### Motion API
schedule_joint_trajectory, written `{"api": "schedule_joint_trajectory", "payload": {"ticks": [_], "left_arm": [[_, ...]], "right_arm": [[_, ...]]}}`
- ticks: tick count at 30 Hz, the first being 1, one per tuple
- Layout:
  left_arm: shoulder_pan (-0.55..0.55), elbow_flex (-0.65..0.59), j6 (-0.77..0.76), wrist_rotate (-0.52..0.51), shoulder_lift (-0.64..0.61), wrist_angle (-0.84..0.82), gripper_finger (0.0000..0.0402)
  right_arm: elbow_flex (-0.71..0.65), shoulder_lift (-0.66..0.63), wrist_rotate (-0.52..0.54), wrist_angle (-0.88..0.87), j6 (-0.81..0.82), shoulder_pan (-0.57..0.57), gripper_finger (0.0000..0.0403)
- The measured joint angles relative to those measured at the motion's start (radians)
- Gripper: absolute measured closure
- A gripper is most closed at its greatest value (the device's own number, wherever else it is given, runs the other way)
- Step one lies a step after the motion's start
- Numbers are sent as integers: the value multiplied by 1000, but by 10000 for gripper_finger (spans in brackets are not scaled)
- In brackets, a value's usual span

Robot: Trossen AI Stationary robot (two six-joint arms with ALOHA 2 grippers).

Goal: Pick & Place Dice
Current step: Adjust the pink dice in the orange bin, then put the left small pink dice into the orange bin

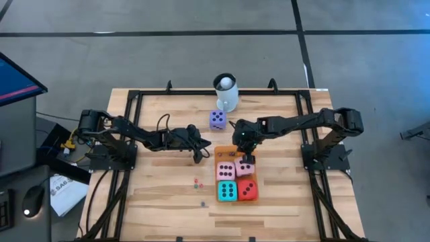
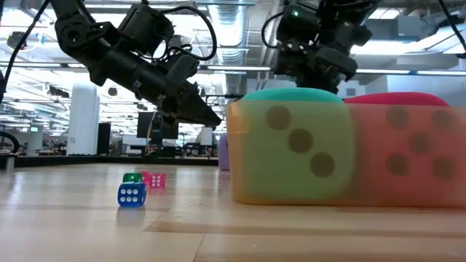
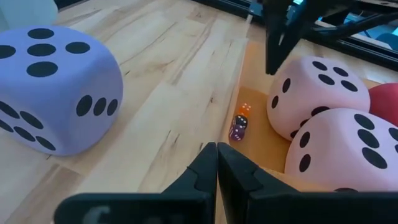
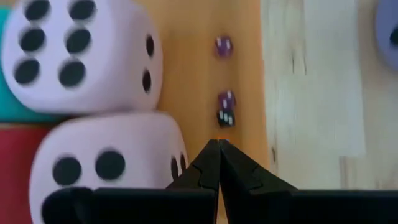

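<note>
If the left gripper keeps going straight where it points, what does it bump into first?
Probably the tiny dice on the orange mat's edge, straight ahead of the shut left gripper. The big pink die sits just beyond; depth is hard to judge.

Two matte black jointed arms (image 1: 144,136) with loose black cables looping along them; each ends in tapered black plastic fingers (image 3: 205,171).
</note>
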Motion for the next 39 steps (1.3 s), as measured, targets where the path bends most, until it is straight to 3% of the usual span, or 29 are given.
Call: {"api": "schedule_joint_trajectory", "payload": {"ticks": [8,19,26,39], "left_arm": [[0,0,0,0,0,2,401],[0,0,0,0,0,3,401],[0,0,0,0,0,3,401],[2,0,26,0,0,3,401]], "right_arm": [[0,0,-5,-81,25,17,403],[0,0,-116,-95,24,43,403],[0,-33,73,-95,-5,34,403],[-2,-293,78,-98,-87,-9,403]]}}
